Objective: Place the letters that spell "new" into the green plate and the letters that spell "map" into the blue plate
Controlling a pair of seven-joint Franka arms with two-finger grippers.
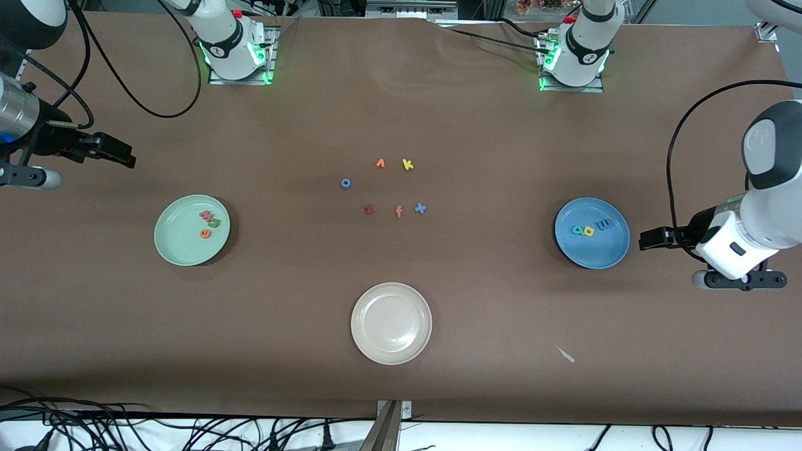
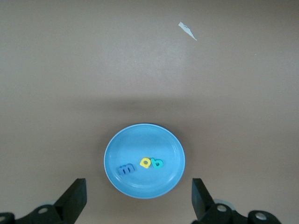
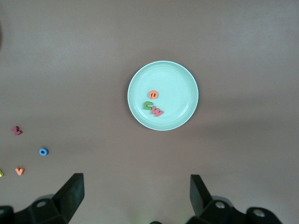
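Plates hold their words: n, e, w (image 1: 208, 222) on the green plate (image 1: 177, 241) at nine o'clock; m, a, p (image 1: 589, 229) on the blue plate (image 1: 609, 247) at three (sorting looks finished). Left gripper (image 1: 641, 241) and right gripper (image 1: 130, 160) hang beside them, jaws apart, empty.

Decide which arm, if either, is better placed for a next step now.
Neither: n, e, w lie in the green plate, and m, a, p in the blue plate. Left gripper and right gripper wait open beside them.
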